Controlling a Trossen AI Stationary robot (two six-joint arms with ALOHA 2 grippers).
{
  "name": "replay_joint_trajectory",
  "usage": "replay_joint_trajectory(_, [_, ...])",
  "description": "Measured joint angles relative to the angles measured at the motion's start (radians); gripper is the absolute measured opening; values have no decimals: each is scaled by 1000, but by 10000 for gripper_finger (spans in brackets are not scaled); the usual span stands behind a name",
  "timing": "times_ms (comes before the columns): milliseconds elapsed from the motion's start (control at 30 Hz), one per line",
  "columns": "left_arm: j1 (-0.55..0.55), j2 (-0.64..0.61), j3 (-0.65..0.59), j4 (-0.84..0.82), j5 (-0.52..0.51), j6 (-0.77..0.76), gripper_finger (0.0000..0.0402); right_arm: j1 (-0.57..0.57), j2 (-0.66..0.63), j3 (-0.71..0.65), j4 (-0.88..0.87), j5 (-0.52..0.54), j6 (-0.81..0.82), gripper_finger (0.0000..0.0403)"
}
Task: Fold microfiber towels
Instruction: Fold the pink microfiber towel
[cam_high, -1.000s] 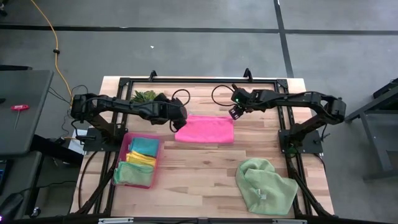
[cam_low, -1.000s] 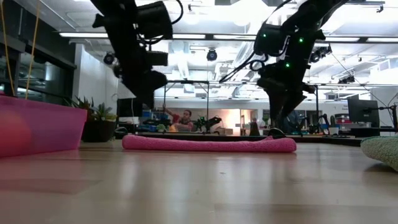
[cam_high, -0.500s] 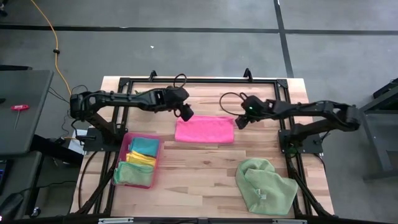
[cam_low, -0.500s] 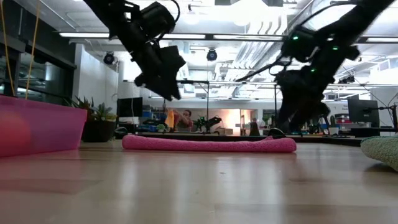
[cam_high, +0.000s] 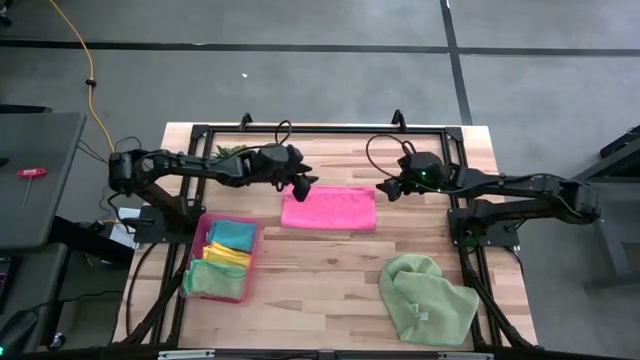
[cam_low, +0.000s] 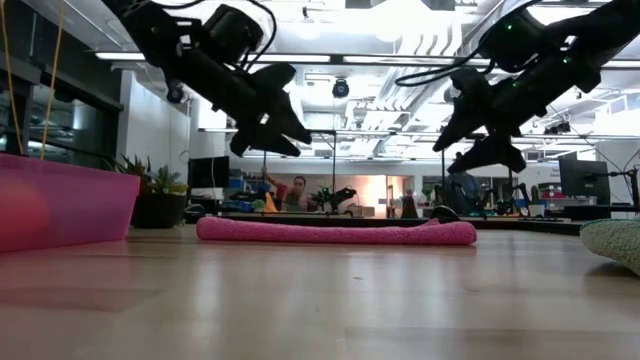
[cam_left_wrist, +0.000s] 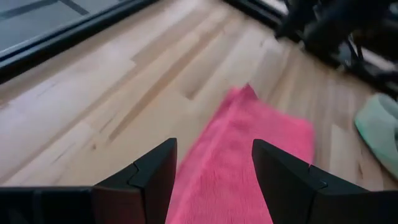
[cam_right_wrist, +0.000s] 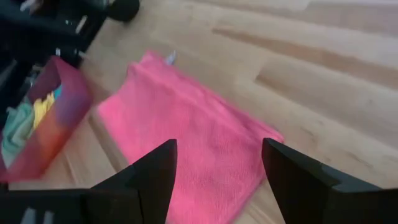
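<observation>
At the lower left of the high view, teal, yellow and pale green towels (cam_high: 222, 257) are held in a pink tray (cam_high: 204, 221). Left of centre, the left gripper (cam_high: 306, 183) is raised with fingers spread, empty, over the folded hot pink towel (cam_high: 329, 209). Right of it, the right gripper (cam_high: 385, 189) is likewise released. A crumpled pale green towel (cam_high: 428, 300) is seen at the lower right.

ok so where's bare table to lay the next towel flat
Widest bare wood lies between the pink tray and the crumpled green towel, in front of the folded pink towel. The far edge is crowded: the left pincer and right pincer hover open at that towel's far corners, beside the plant.
</observation>
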Motion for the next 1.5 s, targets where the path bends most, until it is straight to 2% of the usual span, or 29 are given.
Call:
replay_joint_trajectory(100, [3,-29,0,-89,-14,11,200,-1,8,0,25,48,32,227])
replay_joint_trajectory(267, [15,-63,39,-398,-168,1,200,-1,9,0,23,95,74,227])
replay_joint_trajectory(433, [31,-62,105,-765,-128,-99,200,-6,10,0,23,105,80,227])
replay_joint_trajectory(567, [10,-61,106,-911,-143,-246,200,-7,10,0,24,106,102,227])
replay_joint_trajectory(833, [11,50,107,-905,-46,-372,200,-7,10,0,29,105,124,227])
replay_joint_trajectory(1000, [12,113,106,-897,-44,-448,200,-7,10,0,29,83,89,227])
replay_joint_trajectory(1167, [6,159,107,-797,-8,-449,200,-7,10,0,29,83,100,227])
replay_joint_trajectory(1333, [2,189,109,-768,-31,-479,200,-7,10,0,30,87,105,227])
replay_joint_trajectory(1500, [-1,160,104,-754,-49,-464,200,-7,10,0,31,103,124,227])
